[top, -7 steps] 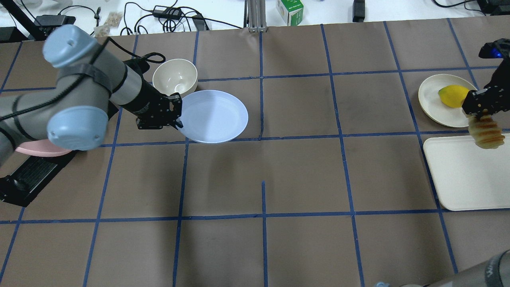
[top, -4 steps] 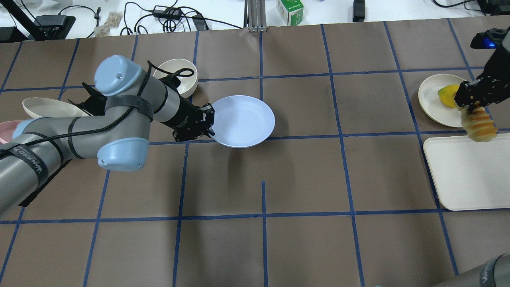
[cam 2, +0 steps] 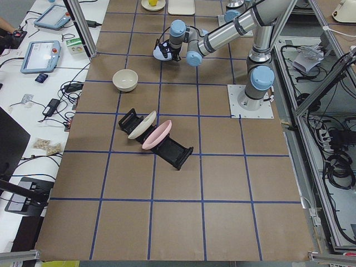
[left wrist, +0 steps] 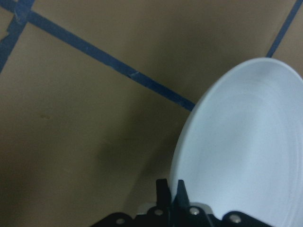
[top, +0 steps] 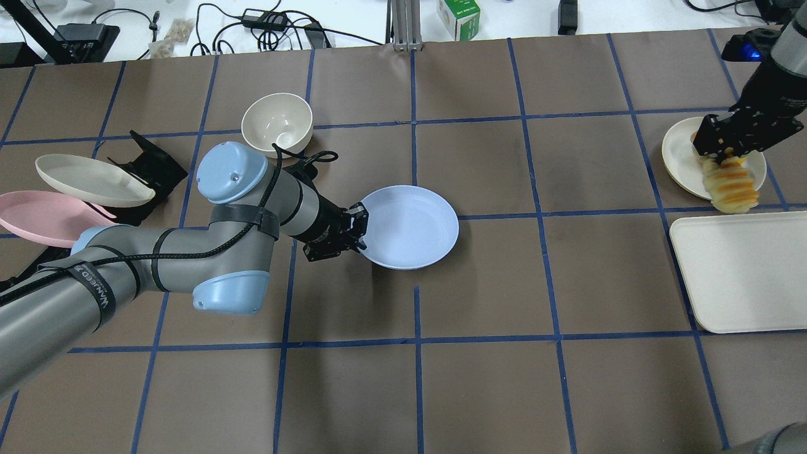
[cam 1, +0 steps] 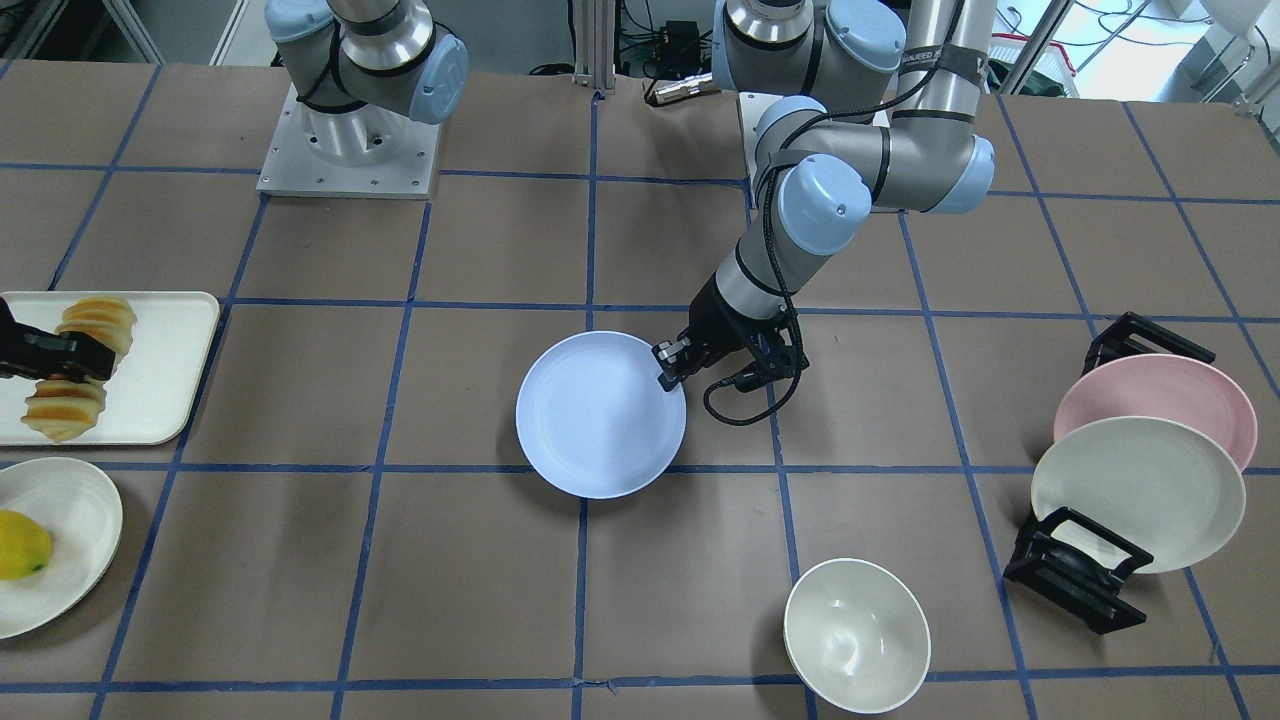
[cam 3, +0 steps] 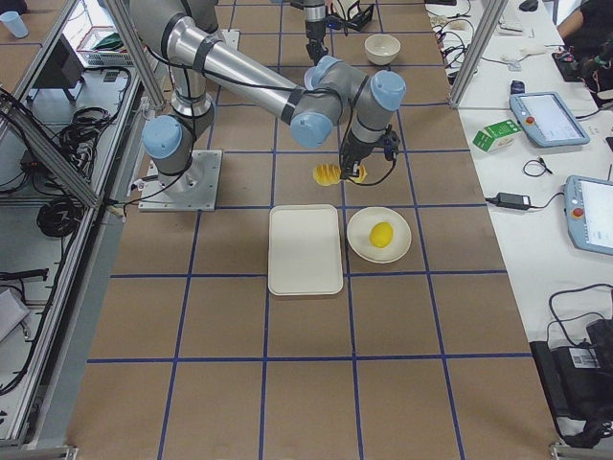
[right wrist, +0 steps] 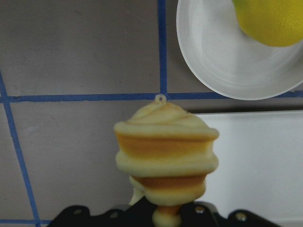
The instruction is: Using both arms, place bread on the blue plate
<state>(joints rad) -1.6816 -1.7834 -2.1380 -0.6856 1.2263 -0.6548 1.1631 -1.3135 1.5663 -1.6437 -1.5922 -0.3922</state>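
Observation:
The blue plate (top: pixel 411 226) is held by its left rim in my left gripper (top: pixel 358 228), near the table's middle; it also shows in the front view (cam 1: pixel 598 414) and the left wrist view (left wrist: pixel 241 151). My left gripper (cam 1: pixel 668 368) is shut on that rim. My right gripper (top: pixel 725 146) is shut on the ridged golden bread (top: pixel 731 184), which hangs above the table at the far right. The bread shows in the front view (cam 1: pixel 70 380) and fills the right wrist view (right wrist: pixel 164 151).
A cream tray (top: pixel 744 271) lies at the right. A small cream plate (top: pixel 679 151) with a yellow lemon-like fruit (cam 1: pixel 20 545) sits beyond it. A cream bowl (top: pixel 277 121) stands behind the left arm. A black rack (cam 1: pixel 1075 575) holds a pink plate (cam 1: pixel 1155 395) and a cream plate (cam 1: pixel 1138 490).
My left gripper has carried the blue plate to the right and nearer, toward the table's middle. My right gripper has carried the bread left and farther back, over the small plate's edge.

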